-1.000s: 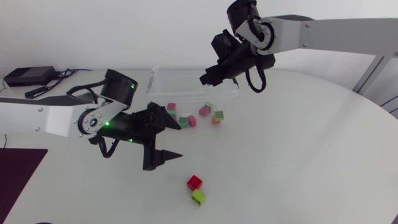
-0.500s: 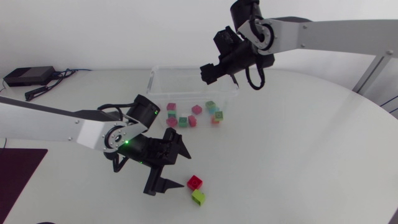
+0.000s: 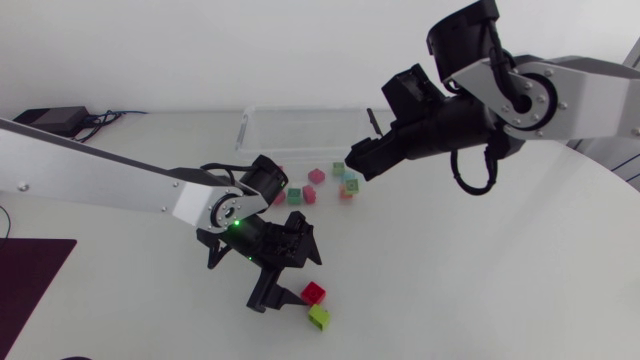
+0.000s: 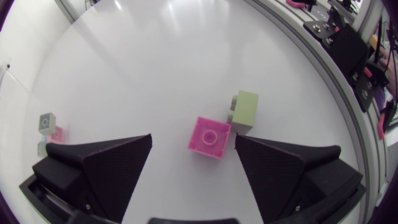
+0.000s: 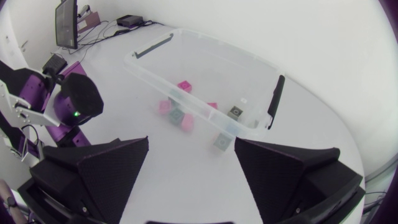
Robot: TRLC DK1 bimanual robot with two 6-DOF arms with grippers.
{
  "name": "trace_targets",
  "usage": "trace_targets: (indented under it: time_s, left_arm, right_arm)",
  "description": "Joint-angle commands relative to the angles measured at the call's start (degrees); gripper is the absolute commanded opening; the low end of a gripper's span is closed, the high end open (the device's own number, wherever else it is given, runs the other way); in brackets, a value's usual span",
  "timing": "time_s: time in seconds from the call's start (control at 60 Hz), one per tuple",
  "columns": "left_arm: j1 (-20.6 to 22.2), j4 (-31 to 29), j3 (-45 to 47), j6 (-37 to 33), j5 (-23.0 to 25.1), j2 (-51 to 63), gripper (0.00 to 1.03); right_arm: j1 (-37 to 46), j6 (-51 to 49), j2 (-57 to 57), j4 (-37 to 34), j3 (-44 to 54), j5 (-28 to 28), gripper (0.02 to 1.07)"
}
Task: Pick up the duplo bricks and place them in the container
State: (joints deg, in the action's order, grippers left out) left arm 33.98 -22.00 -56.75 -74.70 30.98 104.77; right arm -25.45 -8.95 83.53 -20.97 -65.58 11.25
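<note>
White links (image 3: 100, 178), black joints (image 3: 264, 177) (green LED (image 3: 237, 224))

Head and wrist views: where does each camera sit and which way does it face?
Head view: fixed above the table, looking down; left arm and right arm show.
Left wrist view: on the left arm, facing down; red brick inside the open left end effector, green brick just past it.
Right wrist view: on the right arm, facing the container; open right end effector shows.
Shared: head and left wrist views both show those bricks.

Bright, even light
Faint, soft shadows on the white tabletop (image 3: 500, 280); pale sheen ahead of the left pincer (image 4: 193, 137).
</note>
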Motion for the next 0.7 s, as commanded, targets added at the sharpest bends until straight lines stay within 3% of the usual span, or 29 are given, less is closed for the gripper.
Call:
trace_targets:
  time_s: [0.0,0.167,0.2,0.383,0.45,0.683]
  left_arm:
    - [1.18,-3.23,-2.49,-3.09,-1.01,2.54,0.86]
    - [2.06,-5.33,-3.1,-4.14,-2.15,4.39,0.86]
    - [2.15,-5.33,-3.19,-4.14,-2.15,4.39,0.82]
    - [3.55,-6.92,-3.72,-4.23,-2.24,4.74,0.51]
    - [3.55,-6.92,-3.81,-3.97,-2.24,4.48,0.24]
    - [1.62,-7.88,-2.4,-2.91,-2.24,1.84,0.22]
  right_arm:
    - [-0.39,1.13,-2.84,0.41,3.44,0.8,1.02]
    - [-0.39,1.13,-6.36,0.49,7.49,1.24,1.02]
    - [-0.39,1.13,-6.71,0.49,8.19,1.24,1.02]
    - [-1.62,1.22,-8.03,0.84,11.7,1.32,1.02]
    - [-2.58,1.22,-8.12,0.58,12.5,1.24,1.02]
    - [-6.98,1.04,-11.19,-1.35,16.8,1.59,1.02]
